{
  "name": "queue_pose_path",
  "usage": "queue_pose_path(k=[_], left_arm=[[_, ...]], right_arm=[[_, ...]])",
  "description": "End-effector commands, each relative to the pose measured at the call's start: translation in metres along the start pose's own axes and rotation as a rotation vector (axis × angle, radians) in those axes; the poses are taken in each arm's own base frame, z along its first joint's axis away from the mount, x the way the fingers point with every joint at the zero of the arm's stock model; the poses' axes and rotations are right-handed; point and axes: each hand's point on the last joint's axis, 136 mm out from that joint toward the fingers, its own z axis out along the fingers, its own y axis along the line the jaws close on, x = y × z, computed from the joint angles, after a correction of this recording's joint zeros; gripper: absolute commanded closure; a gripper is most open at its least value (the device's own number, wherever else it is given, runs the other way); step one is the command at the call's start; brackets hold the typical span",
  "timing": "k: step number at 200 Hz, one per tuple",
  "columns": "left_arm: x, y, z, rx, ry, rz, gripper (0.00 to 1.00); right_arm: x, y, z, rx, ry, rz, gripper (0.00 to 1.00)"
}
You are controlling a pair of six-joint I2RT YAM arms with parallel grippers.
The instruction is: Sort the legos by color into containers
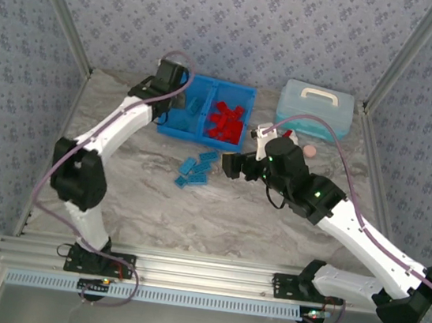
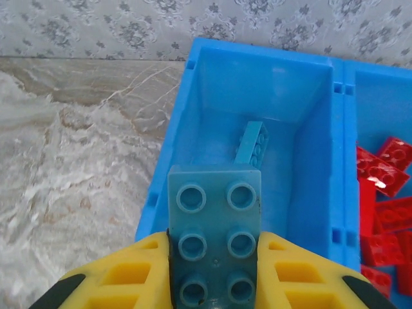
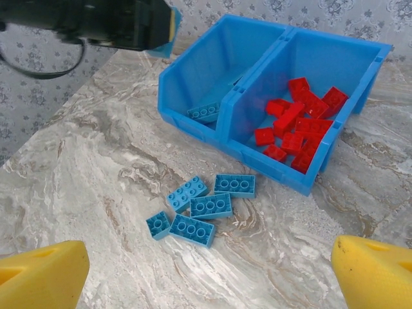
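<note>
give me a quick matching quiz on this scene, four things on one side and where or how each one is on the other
1 left gripper
2 right gripper
3 red legos
4 loose blue legos

a lying on the table near the bin
b shut on a blue lego
c open, holding nothing
d in the bin's right compartment

Pairs: 1-b, 2-c, 3-d, 4-a

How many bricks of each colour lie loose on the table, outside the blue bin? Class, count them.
Light blue bricks: 5
Red bricks: 0 on the table; all lie in the bin
Total: 5
Not counted: the light blue brick held in the left hand.
</note>
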Motion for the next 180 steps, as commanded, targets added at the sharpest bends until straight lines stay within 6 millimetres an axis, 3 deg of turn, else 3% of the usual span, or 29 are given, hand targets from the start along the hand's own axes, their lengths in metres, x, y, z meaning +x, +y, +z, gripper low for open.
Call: queue_pose_path(k=[1,55,77,101,139,180], left_arm=[[-0.009,0.005,0.022,-0.045,0.025,0.092,0.76],[0.001,-0.011,0.093,-0.05,0.141,0.168,0.76],[0.015,-0.016,0.112,-0.044,0.193,0.174,0.74],[0.022,-0.018,0.121,-0.047,0.216,0.161,0.63],[0.001,-0.025,0.097,0.01,0.181,0.108,0.54],[-0.03,-0.032,0.035,0.112,0.116,0.017,0.49]], right_arm=[[-0.012,-0.007,-0.012,0.027,-0.034,0.018,0.01],[-0.013,-0.012,-0.015,0.035,-0.039,0.018,0.0],[-0.013,-0.014,-0.016,0.036,-0.039,0.023,0.01],[-0.013,-0.015,-0.016,0.033,-0.036,0.025,0.0],[-0.014,-0.018,-0.018,0.037,-0.04,0.029,0.0],[-0.018,-0.016,-0.019,0.025,-0.049,0.039,0.0]])
